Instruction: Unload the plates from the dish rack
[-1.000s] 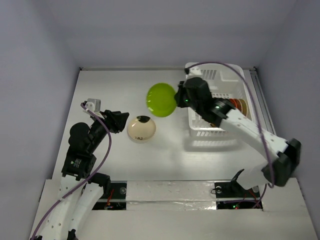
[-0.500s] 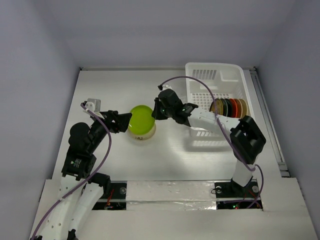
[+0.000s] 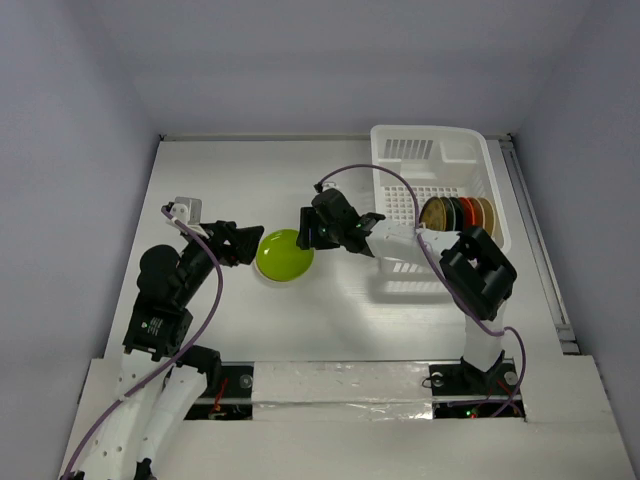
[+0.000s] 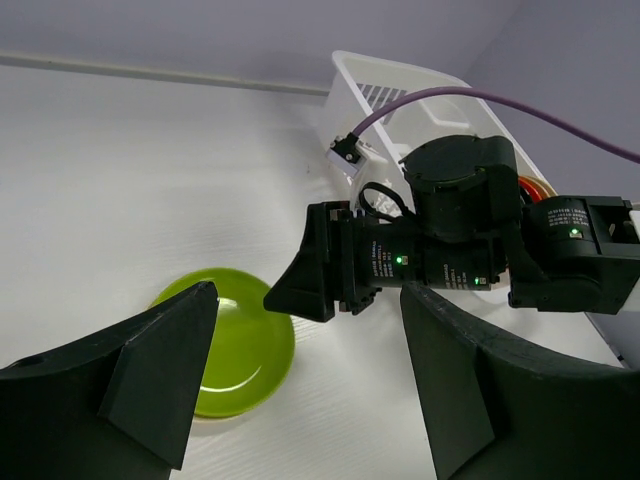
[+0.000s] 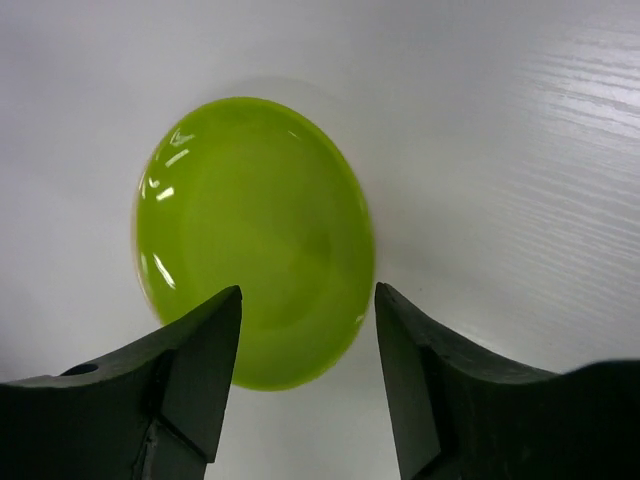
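Observation:
A lime green plate (image 3: 285,255) (image 5: 250,230) lies flat on the table on top of a cream plate, whose pale rim (image 3: 270,281) just shows beneath it. My right gripper (image 3: 305,232) (image 5: 310,295) hovers open over the green plate's right edge, holding nothing. My left gripper (image 3: 250,243) (image 4: 310,370) is open just left of that plate, which shows low in the left wrist view (image 4: 235,350). The white dish rack (image 3: 440,160) (image 4: 400,85) stands at the back right, with several plates (image 3: 458,214) upright on edge in it, dark, orange-red and beige.
My right arm (image 3: 400,238) stretches from the rack's near side leftward across the middle of the table. My right wrist housing (image 4: 460,230) fills the middle of the left wrist view. White walls close in the table on three sides.
My right gripper carried the green plate left from the rack, set it down on the cream plate and opened. My left arm held its place.

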Available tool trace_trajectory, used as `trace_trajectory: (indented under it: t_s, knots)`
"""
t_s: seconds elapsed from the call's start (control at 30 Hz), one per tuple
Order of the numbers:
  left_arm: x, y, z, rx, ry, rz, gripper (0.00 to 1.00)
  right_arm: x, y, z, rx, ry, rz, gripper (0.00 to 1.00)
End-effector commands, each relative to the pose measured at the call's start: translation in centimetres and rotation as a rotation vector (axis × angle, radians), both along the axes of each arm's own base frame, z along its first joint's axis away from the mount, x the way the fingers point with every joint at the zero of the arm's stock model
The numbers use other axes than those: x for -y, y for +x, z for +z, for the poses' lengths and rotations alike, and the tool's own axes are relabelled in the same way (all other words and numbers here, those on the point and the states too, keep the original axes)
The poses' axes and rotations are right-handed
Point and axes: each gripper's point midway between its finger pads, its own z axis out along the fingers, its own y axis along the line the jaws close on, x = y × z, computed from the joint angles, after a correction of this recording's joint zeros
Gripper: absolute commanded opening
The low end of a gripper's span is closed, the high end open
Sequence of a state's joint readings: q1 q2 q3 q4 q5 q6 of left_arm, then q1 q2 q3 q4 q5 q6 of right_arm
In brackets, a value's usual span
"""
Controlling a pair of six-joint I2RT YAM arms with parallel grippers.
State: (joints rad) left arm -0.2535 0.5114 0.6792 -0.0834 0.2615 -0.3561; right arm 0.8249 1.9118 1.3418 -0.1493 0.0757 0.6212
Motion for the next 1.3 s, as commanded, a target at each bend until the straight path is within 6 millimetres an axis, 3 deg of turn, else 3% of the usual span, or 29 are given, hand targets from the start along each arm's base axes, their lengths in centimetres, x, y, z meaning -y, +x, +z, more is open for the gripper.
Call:
trace_trajectory:
  t_s: [0.0,0.03,0.17,0.23,0.27,0.3,0.33,0.37,0.43,0.5,0.57,0.67,0.8,0.83,0.97,1.13,1.27]
  knots:
    - [0.0,-0.3,2.8,0.077,-0.017,-0.010,0.71,0.3,0.6,2.6,0.058,0.024,-0.021,0.63]
    - [0.0,-0.3,2.8,0.076,-0.016,-0.010,0.71,0.7,0.5,3.0,0.071,0.018,-0.021,0.68]
    - [0.0,-0.3,2.7,0.074,-0.016,-0.010,0.71,3.2,0.9,6.3,0.150,-0.030,-0.084,0.70]
    - [0.0,-0.3,2.7,0.074,-0.016,-0.010,0.71,5.1,1.0,9.0,0.214,-0.048,-0.131,0.62]
    - [0.1,-0.3,2.7,0.074,-0.016,-0.011,0.70,7.0,1.3,9.8,0.248,-0.098,-0.196,0.52]
    - [0.1,-0.3,2.7,0.074,-0.016,-0.011,0.69,8.7,0.9,12.0,0.293,-0.100,-0.234,0.18]
    - [0.0,-0.3,2.7,0.073,-0.016,-0.010,0.68,10.3,0.8,12.8,0.324,-0.135,-0.270,0.05]
    - [0.0,-0.3,2.7,0.073,-0.014,-0.010,0.63,12.8,0.6,13.3,0.345,-0.207,-0.334,0.00]
    - [0.1,-0.3,2.8,0.076,-0.016,-0.014,0.56,16.9,0.2,15.1,0.368,-0.249,-0.424,0.00]
    - [0.3,-0.3,2.8,0.079,-0.017,-0.023,0.39,21.9,0.2,15.0,0.350,-0.336,-0.528,0.00]
    - [0.2,-0.4,2.9,0.082,-0.018,-0.022,0.17,25.4,-0.6,15.1,0.341,-0.360,-0.574,0.01]
    - [0.0,-0.4,2.9,0.081,-0.016,-0.010,0.04,30.0,-1.0,14.4,0.325,-0.415,-0.634,0.12]
    - [0.0,-0.3,2.9,0.081,-0.015,-0.011,0.05,33.0,-1.1,12.9,0.269,-0.516,-0.674,0.38]
    - [0.1,-0.4,2.9,0.081,-0.016,-0.013,0.06,33.3,-1.0,12.6,0.258,-0.529,-0.676,0.39]
    - [0.1,-0.4,2.8,0.079,-0.016,-0.013,0.23,33.3,-0.3,10.9,0.203,-0.555,-0.653,0.40]
    - [0.0,-0.4,2.8,0.077,-0.014,-0.011,0.29,34.6,0.5,9.6,0.164,-0.621,-0.683,0.38]
    - [0.1,-0.4,2.9,0.081,-0.013,-0.014,0.30,34.5,1.0,8.6,0.135,-0.666,-0.663,0.34]
